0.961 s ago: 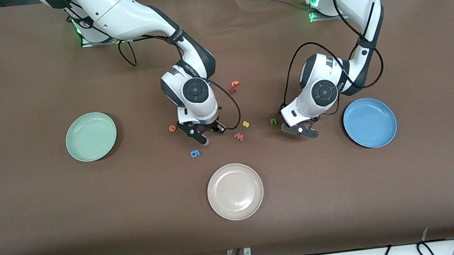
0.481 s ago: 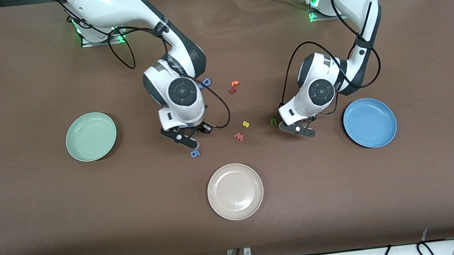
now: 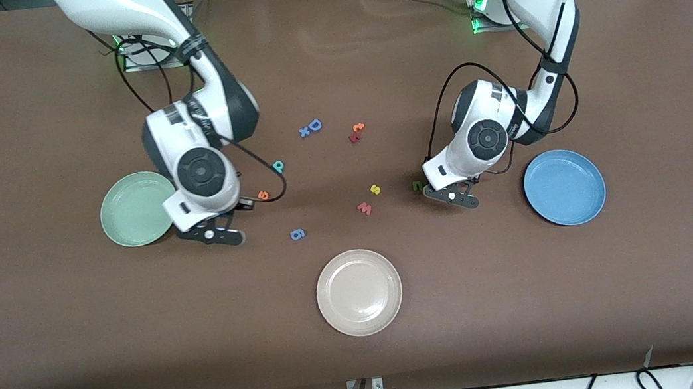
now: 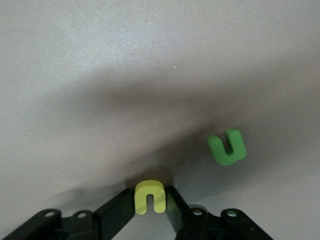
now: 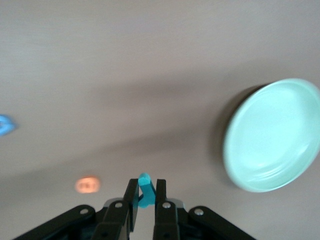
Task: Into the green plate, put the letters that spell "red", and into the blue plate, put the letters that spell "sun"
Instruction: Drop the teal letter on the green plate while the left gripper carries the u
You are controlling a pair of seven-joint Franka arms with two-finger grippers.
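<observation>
Remaining: both plates hold nothing.
Right gripper (image 5: 145,199): clamped on teal r (image 5: 144,190), beside green plate (image 3: 139,208).
Left gripper (image 4: 151,206): closing on yellow u (image 4: 150,196), near blue plate (image 3: 564,186).
Green n (image 4: 227,146): untouched, beside yellow u.

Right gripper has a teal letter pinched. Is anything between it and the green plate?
Nothing visible. The right gripper, shut on the teal letter, hangs over bare table just beside the green plate, toward the middle of the table. The orange letter lies on the side away from the plate.
</observation>
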